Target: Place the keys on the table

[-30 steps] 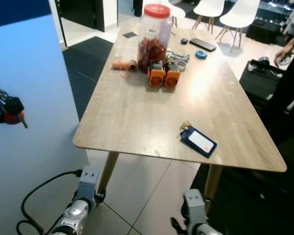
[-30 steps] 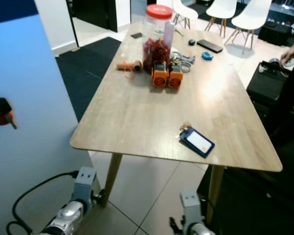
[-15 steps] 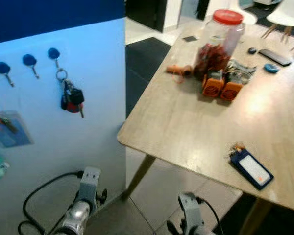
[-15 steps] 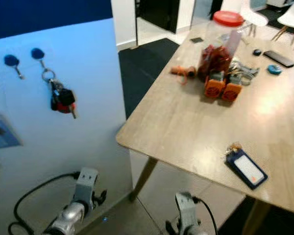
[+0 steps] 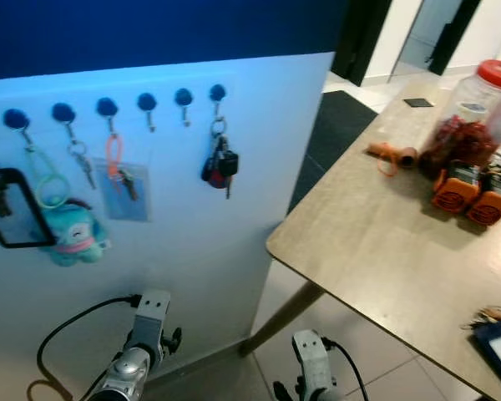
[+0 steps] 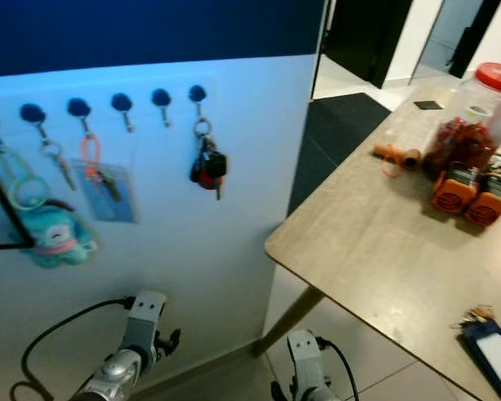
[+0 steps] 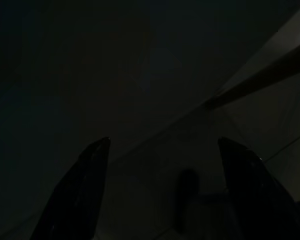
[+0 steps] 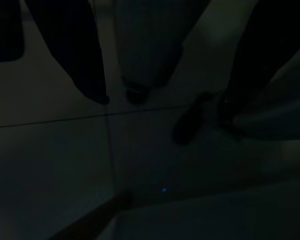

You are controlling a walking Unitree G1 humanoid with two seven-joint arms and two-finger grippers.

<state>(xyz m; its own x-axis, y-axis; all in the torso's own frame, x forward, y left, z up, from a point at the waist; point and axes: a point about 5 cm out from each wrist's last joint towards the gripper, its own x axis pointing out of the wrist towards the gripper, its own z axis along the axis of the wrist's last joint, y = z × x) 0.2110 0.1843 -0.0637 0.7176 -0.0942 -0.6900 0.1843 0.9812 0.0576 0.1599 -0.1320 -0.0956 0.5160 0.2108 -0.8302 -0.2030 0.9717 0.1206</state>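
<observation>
Keys not yet taken, both arms hang low.

Eye views: keys point(image 5: 220, 164) hang on a wall hook point(image 5: 217, 93), well apart from table point(image 6: 376, 251); wrong hanger or snagged ring is the risk. Left wrist: left gripper point(image 7: 162, 187) fingers spread, empty. Right wrist: right gripper point(image 8: 165, 75) fingers apart, holding nothing, floor below.

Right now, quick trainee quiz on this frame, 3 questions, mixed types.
1. Fill in: the keys hang from the ___ hook in the row of blue hooks.
2. On the table, what stands right beside the red-lidded jar? A) two orange blocks B) a teal plush C) a laptop
3. True or false: the left hand and right hand hang low, and the keys already lie on the table.

Key: 1 rightmost; 2 A; 3 false.
</observation>
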